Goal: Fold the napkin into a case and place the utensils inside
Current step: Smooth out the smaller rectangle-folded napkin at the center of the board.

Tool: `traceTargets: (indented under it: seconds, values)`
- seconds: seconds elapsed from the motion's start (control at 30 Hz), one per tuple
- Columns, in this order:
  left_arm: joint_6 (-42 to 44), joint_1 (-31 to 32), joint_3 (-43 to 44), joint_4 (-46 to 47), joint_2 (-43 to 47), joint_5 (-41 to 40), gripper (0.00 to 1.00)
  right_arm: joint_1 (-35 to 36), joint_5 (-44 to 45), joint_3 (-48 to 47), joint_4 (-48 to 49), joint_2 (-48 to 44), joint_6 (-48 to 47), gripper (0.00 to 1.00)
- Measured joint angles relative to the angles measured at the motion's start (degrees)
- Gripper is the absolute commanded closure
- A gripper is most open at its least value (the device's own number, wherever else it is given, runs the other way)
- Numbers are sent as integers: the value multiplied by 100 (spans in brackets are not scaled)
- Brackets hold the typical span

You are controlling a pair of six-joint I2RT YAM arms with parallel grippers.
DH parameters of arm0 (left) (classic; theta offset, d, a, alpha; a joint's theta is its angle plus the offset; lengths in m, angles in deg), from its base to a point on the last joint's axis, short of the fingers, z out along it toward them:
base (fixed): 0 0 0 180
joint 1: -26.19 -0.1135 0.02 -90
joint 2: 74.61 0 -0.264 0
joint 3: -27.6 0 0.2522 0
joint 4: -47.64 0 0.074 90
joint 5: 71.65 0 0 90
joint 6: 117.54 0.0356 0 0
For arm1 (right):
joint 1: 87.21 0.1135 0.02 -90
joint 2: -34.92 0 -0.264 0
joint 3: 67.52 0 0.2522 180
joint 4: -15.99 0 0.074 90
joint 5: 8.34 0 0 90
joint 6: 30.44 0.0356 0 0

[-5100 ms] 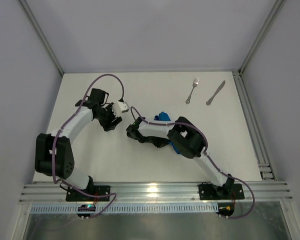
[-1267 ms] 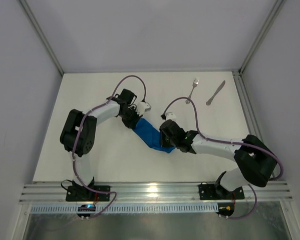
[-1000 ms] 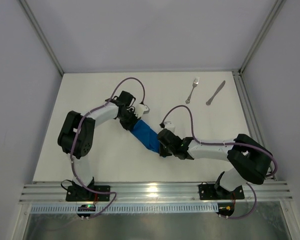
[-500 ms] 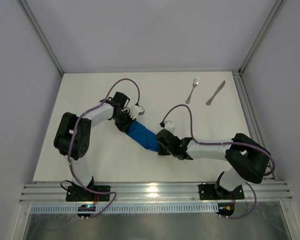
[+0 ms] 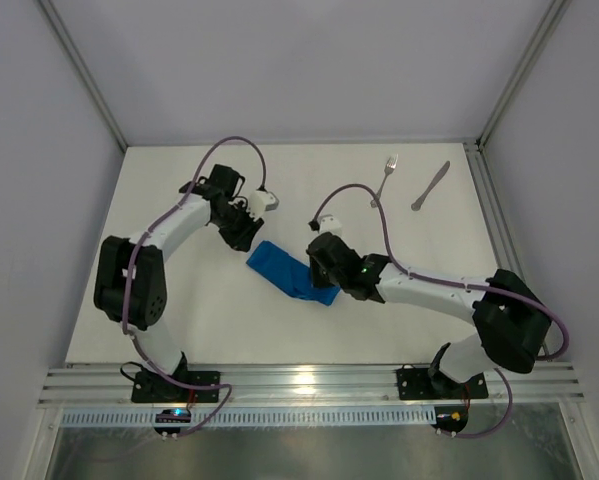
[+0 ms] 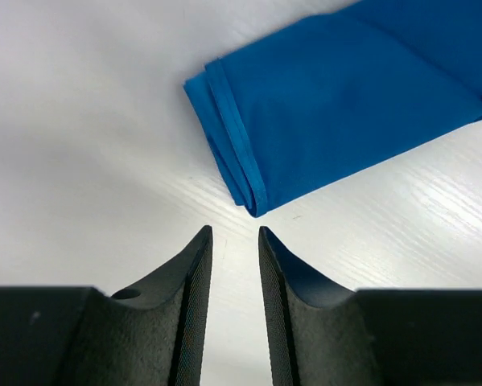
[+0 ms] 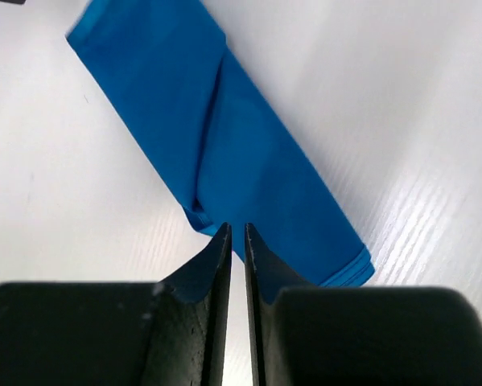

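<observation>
The napkin lies flat on the table as a narrow bright blue strip, the case, running diagonally between the two arms. My left gripper hangs just off its upper-left end, open, with bare table between the fingers; the folded, hemmed end of the strip lies just beyond my left gripper's tips. My right gripper hovers over the strip's other end, its jaws a narrow slit apart and holding nothing. The fork and the knife lie side by side at the far right, apart from both arms.
The white table is bounded by an aluminium rail on the right and the arms' mounting rail at the near edge. Grey walls stand at the left and the back.
Both grippers have let go of the blue strip and pulled back from its ends. The left has drawn away almost level, the right has lifted, and the strip lies free.
</observation>
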Motion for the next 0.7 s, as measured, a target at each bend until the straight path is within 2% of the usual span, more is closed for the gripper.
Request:
traceTargets:
  seconds: [0.13, 0.27, 0.47, 0.7]
  values:
    - [-11, 15, 428, -144, 186, 44, 75, -304, -42, -186, 11, -234, -120, 85]
    - [-111, 61, 564, -79, 144, 166, 76, -400, -227, -446, 238, -79, -243, 87]
    - [-304, 295, 649, 50, -627, 426, 76, -382, -817, -479, 1248, 662, -94, 89]
    - [-509, 363, 656, 208, -1292, 315, 78, -431, -1261, -376, 2020, 1648, 284, 92]
